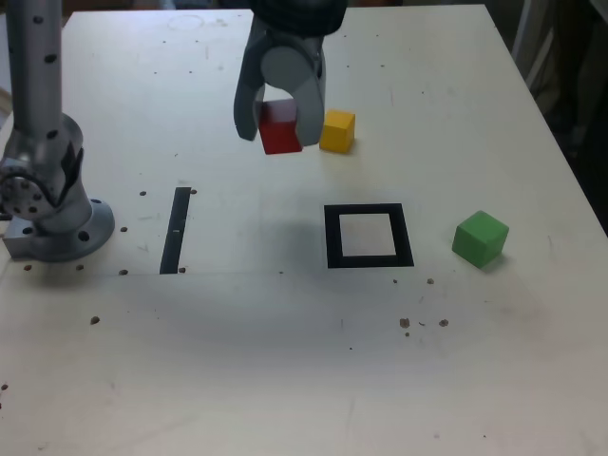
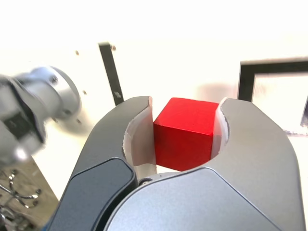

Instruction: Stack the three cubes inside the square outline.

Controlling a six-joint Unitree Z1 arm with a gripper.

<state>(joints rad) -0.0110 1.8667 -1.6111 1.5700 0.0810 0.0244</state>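
Smooth grey curved gripper [image 1: 279, 122], jaws clamped on the matte red cube [image 1: 280, 128], raised above the speckled white table [image 1: 285, 361]. Yellow cube [image 1: 337, 131] rests just beyond; green cube [image 1: 480, 237] sits at the exterior view's right of the flat black square outline [image 1: 369, 236], apart from it.

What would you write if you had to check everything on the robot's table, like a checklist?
Surface: white table, scuffed, with small dark specks.
Job's things: red cube held above the table; yellow cube and green cube on the table; square outline holds nothing.
Clutter: black strip.
Grippers: gripper shut on the red cube, fingers against two opposite sides.
Cables: some seen off the table's edge, by the arm base.
Surroundings: arm base at the exterior view's left; dark area beyond the table, unclear.
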